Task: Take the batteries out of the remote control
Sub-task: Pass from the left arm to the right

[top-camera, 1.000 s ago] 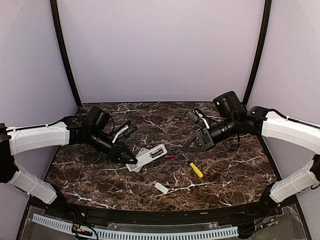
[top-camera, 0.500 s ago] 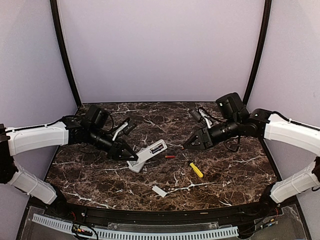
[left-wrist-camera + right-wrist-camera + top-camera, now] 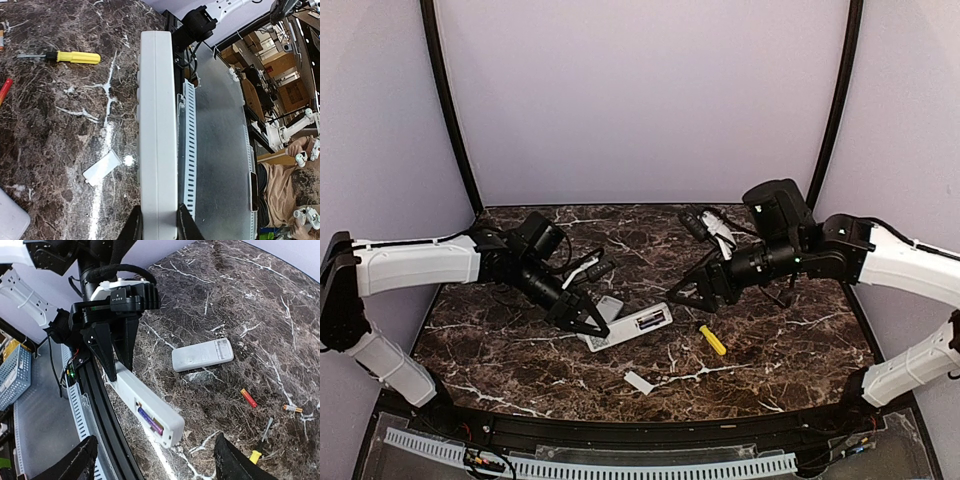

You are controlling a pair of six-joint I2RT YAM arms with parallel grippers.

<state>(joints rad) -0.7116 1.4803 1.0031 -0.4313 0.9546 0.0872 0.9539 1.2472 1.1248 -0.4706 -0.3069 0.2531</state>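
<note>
My left gripper [image 3: 588, 325] is shut on one end of a white remote control [image 3: 638, 325], held edge-up well above the table [image 3: 159, 150]. Its back compartment stands uncovered in the right wrist view, with a reddish-purple battery [image 3: 150, 421] lying in it. My right gripper [image 3: 692, 298] hangs open beside the remote's free end, its fingers [image 3: 82, 460] wide apart and nothing between them. A loose red battery [image 3: 248, 397] lies on the marble, and another cell [image 3: 290, 408] lies farther off. The top view hides the red one behind the held remote.
A second white remote [image 3: 202, 355] lies flat behind the held one. A yellow-handled screwdriver [image 3: 712, 340] rests to the right, and a flat white back cover [image 3: 640, 383] lies near the front edge. The table's black front rail [image 3: 620, 432] runs below the held remote.
The left gripper carried the remote rightwards and nearer the front, turning it. The right gripper went from shut to open and moved slightly left to the remote's free end.
</note>
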